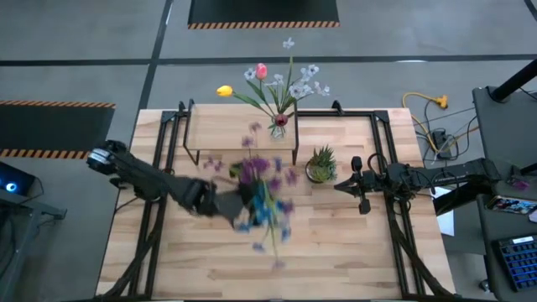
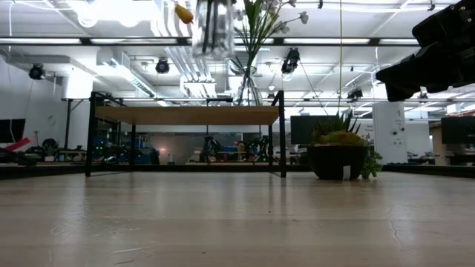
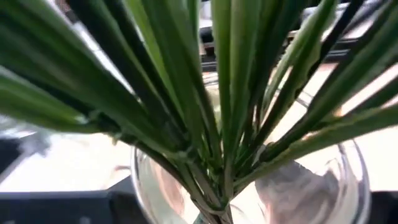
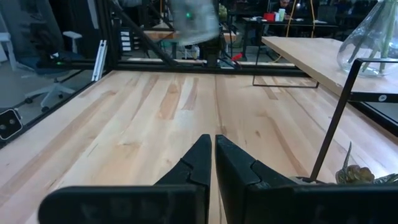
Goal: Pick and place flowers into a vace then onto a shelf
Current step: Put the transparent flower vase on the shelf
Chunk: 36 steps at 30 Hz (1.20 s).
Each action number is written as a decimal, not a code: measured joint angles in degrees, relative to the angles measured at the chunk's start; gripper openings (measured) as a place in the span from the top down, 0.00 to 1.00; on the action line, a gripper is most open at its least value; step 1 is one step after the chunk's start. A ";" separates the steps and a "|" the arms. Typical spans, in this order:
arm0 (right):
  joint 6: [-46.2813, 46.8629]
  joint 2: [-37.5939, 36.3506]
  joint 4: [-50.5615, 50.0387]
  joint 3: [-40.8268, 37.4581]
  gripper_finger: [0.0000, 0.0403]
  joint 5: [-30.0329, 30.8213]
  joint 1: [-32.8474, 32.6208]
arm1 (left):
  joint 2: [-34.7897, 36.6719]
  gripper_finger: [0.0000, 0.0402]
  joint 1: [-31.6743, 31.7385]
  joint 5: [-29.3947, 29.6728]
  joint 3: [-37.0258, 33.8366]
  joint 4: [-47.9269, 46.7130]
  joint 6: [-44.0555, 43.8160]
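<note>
The left gripper (image 1: 225, 204) hung over the middle of the surface (image 1: 336, 243), carrying a glass vase (image 2: 213, 30) of blue and purple flowers (image 1: 264, 197) clear of the wood; whether its jaws were clenched on the glass could not be told; the shelf (image 1: 226, 130) stood beyond, already bearing a second vase (image 1: 279, 127) of blooms at its right end. The vase would best travel upright and slowly, then come down on the bare left part of the board. The right gripper (image 4: 214, 155) waited, jaws pressed together, near the potted plant (image 1: 320, 164).
</note>
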State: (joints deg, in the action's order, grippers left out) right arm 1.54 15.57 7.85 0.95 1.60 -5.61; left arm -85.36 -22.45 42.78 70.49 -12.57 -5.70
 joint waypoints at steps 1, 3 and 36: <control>0.00 0.00 -0.01 0.00 0.97 0.00 0.02 | 1.71 0.60 1.52 0.05 -1.29 -0.07 0.30; -0.07 0.00 0.00 0.00 0.97 0.00 0.00 | 5.81 0.60 4.18 0.15 -4.35 -0.15 0.29; 1.31 0.00 -0.01 0.00 0.97 0.00 0.00 | 27.55 0.60 35.72 9.65 -21.74 -2.77 -15.88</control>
State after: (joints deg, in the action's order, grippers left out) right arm 2.85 15.57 7.84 0.95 1.61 -5.61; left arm -57.80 13.27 52.44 48.75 -15.35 -21.58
